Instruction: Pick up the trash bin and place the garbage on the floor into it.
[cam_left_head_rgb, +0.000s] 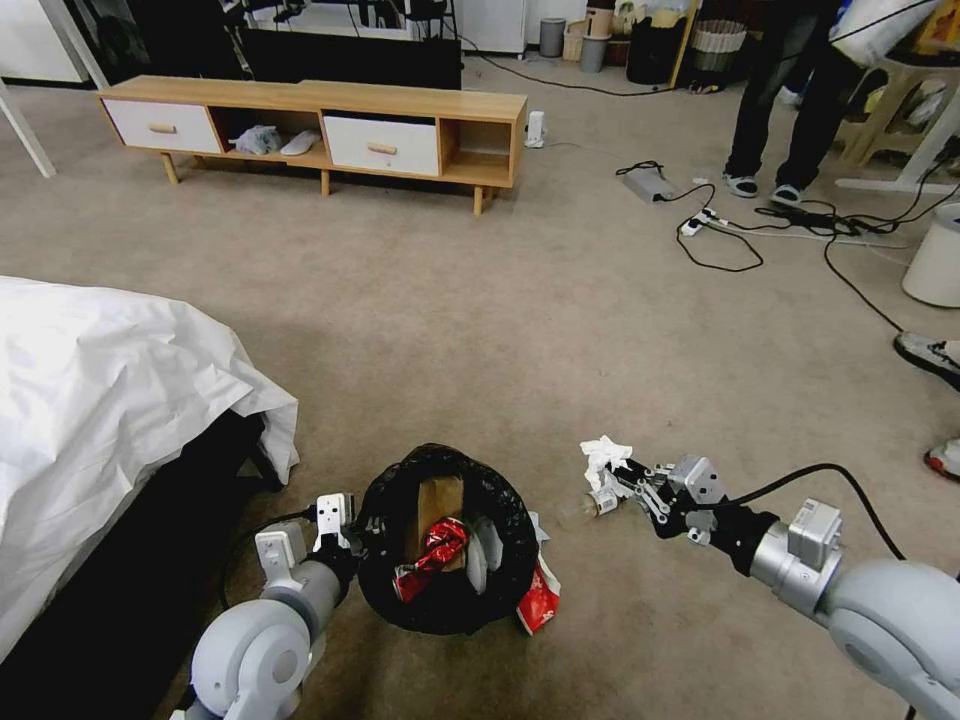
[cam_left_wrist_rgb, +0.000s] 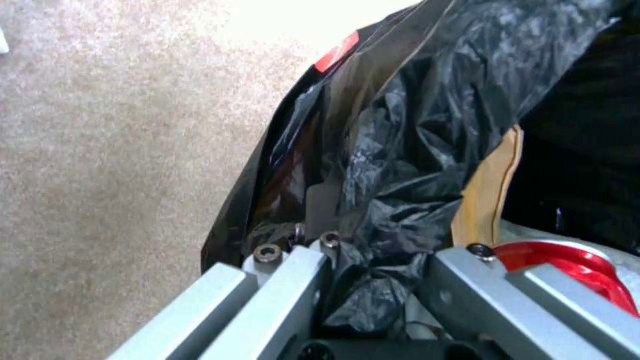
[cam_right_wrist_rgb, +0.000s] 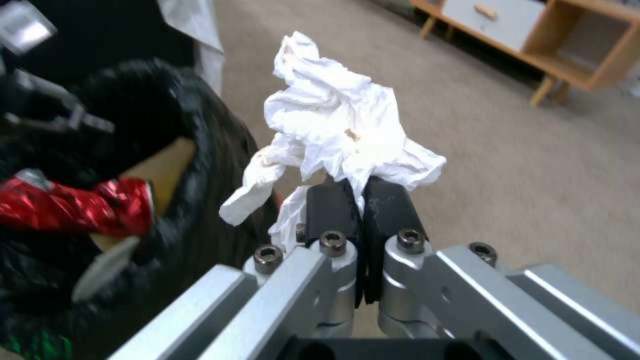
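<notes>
The floor (cam_left_head_rgb: 480, 300) is beige-grey carpet running from the white-sheeted bed (cam_left_head_rgb: 100, 400) on the robot's left out to the low wooden cabinet (cam_left_head_rgb: 320, 130) along the far side. Close in front of the robot sits the trash bin (cam_left_head_rgb: 445, 540), its crinkled black bag folded over the rim. Inside it lie a brown paper bag (cam_left_head_rgb: 440, 500) against the far wall, a crushed red can (cam_left_head_rgb: 435, 550) near the middle and something pale grey beside the can (too indistinct to name). A red wrapper (cam_left_head_rgb: 540, 600) lies against the bin's outer right side; whether it rests on the carpet cannot be told.

The left claw (cam_left_head_rgb: 362, 528) is at the bin's left rim; in the left wrist view its fingers (cam_left_wrist_rgb: 280, 280) stand either side of the bunched black liner, pinching the rim between them. The right claw (cam_left_head_rgb: 612, 487) hangs just right of the bin, above the carpet, its black pads (cam_right_wrist_rgb: 333, 210) pressed together on a crumpled white tissue (cam_left_head_rgb: 603, 458), which sticks out beyond the fingertips towards the bin.
</notes>
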